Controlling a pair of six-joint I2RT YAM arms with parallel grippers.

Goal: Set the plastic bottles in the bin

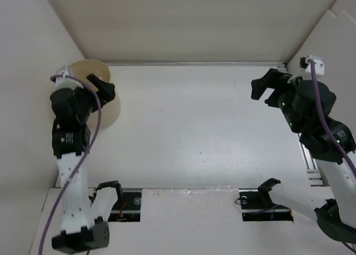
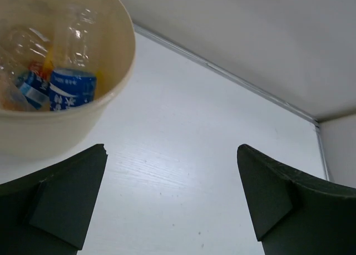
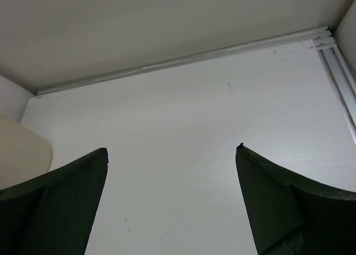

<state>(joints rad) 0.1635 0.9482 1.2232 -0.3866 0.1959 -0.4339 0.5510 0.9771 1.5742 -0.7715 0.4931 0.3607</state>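
Note:
The tan bin (image 1: 109, 113) stands at the far left of the table, against the left wall. In the left wrist view the bin (image 2: 61, 133) holds several plastic bottles: one with a blue label (image 2: 72, 89), a second blue-labelled one (image 2: 31, 87), and clear ones (image 2: 78, 35) lying behind them. My left gripper (image 1: 103, 88) hovers over the bin's right rim, open and empty (image 2: 172, 149). Over the far right of the table my right gripper (image 1: 266, 94) also stands open and empty (image 3: 172, 149). No bottle lies on the table in any view.
White walls close the table in at the back, left and right. A metal rail (image 3: 183, 59) runs along the back edge and another (image 1: 309, 166) down the right side. The arm bases and their cables sit at the near edge.

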